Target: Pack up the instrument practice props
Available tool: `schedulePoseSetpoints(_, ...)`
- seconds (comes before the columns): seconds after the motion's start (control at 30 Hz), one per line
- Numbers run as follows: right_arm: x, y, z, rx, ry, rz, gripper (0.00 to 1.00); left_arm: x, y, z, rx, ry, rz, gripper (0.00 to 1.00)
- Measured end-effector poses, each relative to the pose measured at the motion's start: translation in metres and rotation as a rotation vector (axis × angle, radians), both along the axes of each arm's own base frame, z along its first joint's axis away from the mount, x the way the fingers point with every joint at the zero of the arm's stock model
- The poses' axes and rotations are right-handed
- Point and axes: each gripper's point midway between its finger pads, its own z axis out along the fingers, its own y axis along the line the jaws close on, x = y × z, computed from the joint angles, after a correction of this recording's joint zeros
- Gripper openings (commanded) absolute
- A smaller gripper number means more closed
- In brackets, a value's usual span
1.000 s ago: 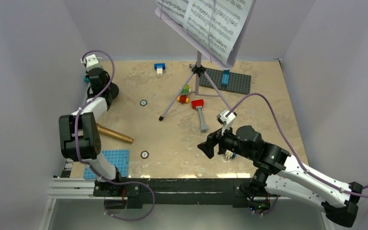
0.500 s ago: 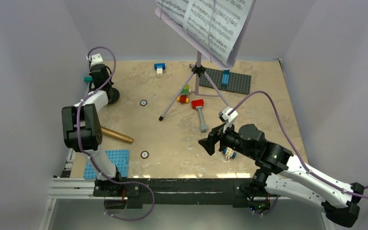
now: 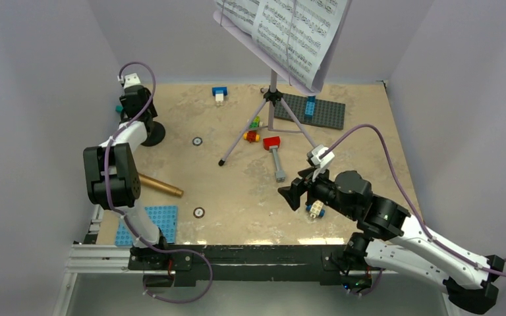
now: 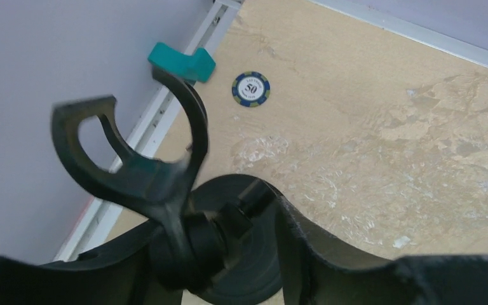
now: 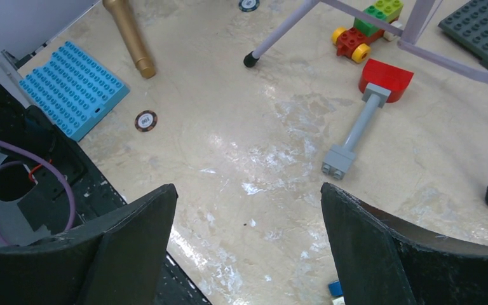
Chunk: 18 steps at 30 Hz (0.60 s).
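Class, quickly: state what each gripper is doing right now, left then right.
Left gripper: around the mic stand neck; gripping or loose cannot be told.
Right gripper: open, empty.

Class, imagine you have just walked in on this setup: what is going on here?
The left gripper is at the far left of the tan table, with the small black round-based mic stand between its fingers; whether it is gripping is unclear. The right gripper hangs open over bare table, holding nothing. The gold microphone lies on the table, and the tall lavender tripod music stand carries the white sheet-music pages, not yet packed.
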Motion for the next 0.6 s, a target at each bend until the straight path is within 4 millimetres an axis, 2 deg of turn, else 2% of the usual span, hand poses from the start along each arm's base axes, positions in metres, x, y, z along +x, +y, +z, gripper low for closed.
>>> schedulePoseSetpoints(0.13,0.002,-0.005,0.009,-0.001,-0.028,-0.015,0.88,-0.008,-0.004,0.0,-0.047,0.008,0.021,0.71)
schedulePoseSetpoints(0.23,0.002,-0.006,0.014,0.008,-0.036,-0.015,0.88,-0.022,-0.009,0.02,-0.08,-0.017,0.03,0.78)
schedulePoseSetpoints(0.33,0.001,-0.006,0.013,0.007,-0.033,-0.014,0.88,-0.037,-0.015,0.06,-0.1,-0.081,0.035,0.81)
schedulePoseSetpoints(0.4,0.001,-0.006,0.012,0.003,-0.028,-0.015,0.88,-0.051,-0.021,0.095,-0.11,-0.144,0.033,0.98)
schedulePoseSetpoints(0.5,0.0,-0.007,0.01,0.004,-0.016,-0.017,0.89,-0.08,-0.036,0.145,-0.145,-0.262,0.023,1.0)
schedulePoseSetpoints(0.6,-0.002,-0.007,0.011,0.019,-0.002,-0.021,0.89,-0.112,-0.056,0.179,-0.23,-0.365,-0.006,1.0)
